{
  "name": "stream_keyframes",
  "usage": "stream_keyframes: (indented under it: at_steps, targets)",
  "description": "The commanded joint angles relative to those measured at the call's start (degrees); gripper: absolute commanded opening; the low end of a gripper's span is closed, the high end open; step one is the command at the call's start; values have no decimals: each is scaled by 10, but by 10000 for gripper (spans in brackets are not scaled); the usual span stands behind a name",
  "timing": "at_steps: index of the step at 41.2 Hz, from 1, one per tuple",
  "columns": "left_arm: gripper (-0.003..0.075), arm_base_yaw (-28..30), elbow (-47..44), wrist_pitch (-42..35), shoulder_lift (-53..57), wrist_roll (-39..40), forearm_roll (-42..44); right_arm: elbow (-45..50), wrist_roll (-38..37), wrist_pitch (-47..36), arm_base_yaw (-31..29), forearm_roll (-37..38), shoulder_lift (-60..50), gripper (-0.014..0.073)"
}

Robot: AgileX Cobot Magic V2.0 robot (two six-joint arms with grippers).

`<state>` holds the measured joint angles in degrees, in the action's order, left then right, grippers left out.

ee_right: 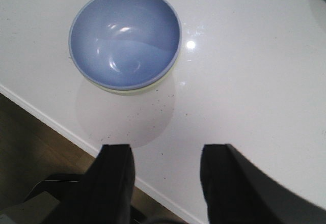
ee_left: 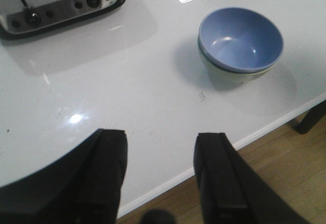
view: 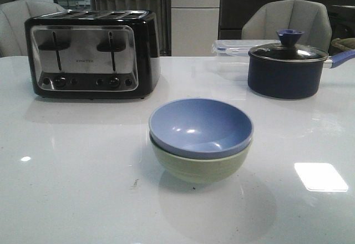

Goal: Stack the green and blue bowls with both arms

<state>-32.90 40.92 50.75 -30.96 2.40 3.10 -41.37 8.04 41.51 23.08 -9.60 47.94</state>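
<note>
Front view gives us the result plainly: the pale periwinkle blue round bowl (view: 201, 126) sits nested inside the pale sage green round bowl (view: 201, 166), mid-way across the glossy white surface (view: 72, 183), nearer its front edge; to my eye the stacking looks done — nothing else is left to fit. Neither arm shows in that view, so both seem drawn clear to leave the stack alone. Left wrist view fills that in: the left pincer (ee_left: 161, 170) hangs wide and empty over the surface's front edge, well apart from the bowls; right wrist view shows the right pincer (ee_right: 166, 178) just as wide, holding nothing, also at the edge. Only the front view catches the black and chrome toaster (view: 91, 52) whole and the dark navy pot with a glass lid (view: 288, 69); the wrist views alone reveal the wooden floor (ee_left: 265, 183) below — and the green rim as just a sliver.
</note>
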Motion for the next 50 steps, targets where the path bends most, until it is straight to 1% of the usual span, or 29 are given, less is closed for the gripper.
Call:
stream_keyframes:
  at_steps: [1, 6, 8, 11, 14, 19, 20, 22, 50]
  targets:
    - [369, -4, -6, -39, 3, 28, 32, -16, 5, -38, -1, 2, -5, 426]
    - [368, -4, -16, -55, 2, 28, 43, -16, 5, -36, -1, 3, -5, 426]
    - [351, -4, -16, -65, 2, 28, 43, -16, 5, -35, -1, 6, -5, 413]
    - [299, -4, -16, -73, 2, 28, 43, -16, 5, -34, -1, 7, -5, 352]
    - [228, -4, -16, -76, 2, 28, 43, -16, 5, -31, -1, 7, -5, 253]
    - [105, -4, -16, -76, 2, 28, 41, -16, 5, -25, -1, 7, -5, 113]
    - [88, -4, -16, -76, 2, 28, 41, -16, 5, -24, -1, 7, -5, 87]
    - [95, -4, -16, -76, 2, 28, 37, -16, 5, -22, -1, 7, -5, 54]
    - [93, -4, -18, -78, 6, 28, 36, -16, 5, -17, -1, 7, -5, 57]
